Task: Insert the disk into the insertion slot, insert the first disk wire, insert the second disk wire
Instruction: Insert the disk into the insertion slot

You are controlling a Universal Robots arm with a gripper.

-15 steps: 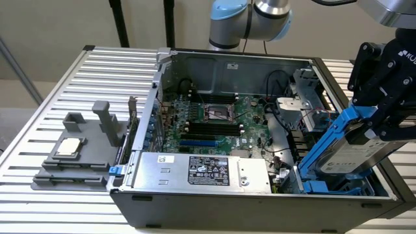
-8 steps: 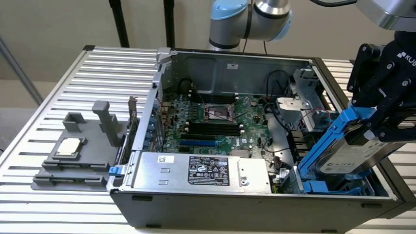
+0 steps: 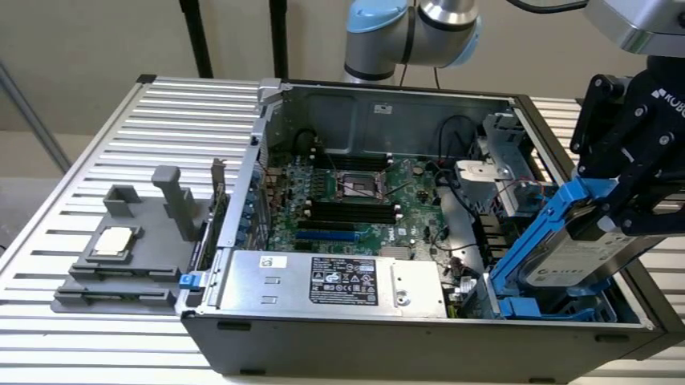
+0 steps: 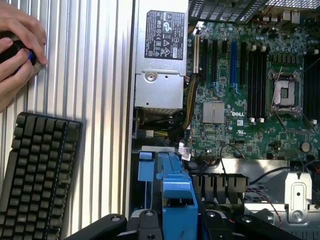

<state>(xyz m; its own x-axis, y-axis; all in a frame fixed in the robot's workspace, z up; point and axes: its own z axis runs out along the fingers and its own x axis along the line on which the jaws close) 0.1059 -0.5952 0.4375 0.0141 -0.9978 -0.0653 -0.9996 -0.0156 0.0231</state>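
While the disk (image 3: 583,255) hangs tilted in the gripper (image 3: 630,210), its lower end is down in the insertion slot (image 3: 532,308) at the case (image 3: 428,341) corner on the exterior view's right. Its upper end is raised, so it is not seated flat. The jaws are pinching the disk at its upper end, black fingers on either side of the blue carrier bracket (image 3: 535,233).

Handling, by judgement: it is rigid and fairly dense, with a metal shell and a smooth label face that could slip. It is shock-sensitive inside, so no knocks against the bay walls. The plastic bracket likely flexes a little. The best hold is across the long edges on the bracket rails, clear of the connector end.

The exterior view gives the tilt, the slot's blue fittings and the grip. Beside the bay it also gives the power supply (image 3: 332,281) and the motherboard (image 3: 354,200).

The wrist view looks down along the bracket (image 4: 175,192) toward the bay. Outside the case it adds the ribbed counter (image 4: 100,75), a black keyboard (image 4: 35,170) and a person's hand (image 4: 17,50) resting on a small dark object.
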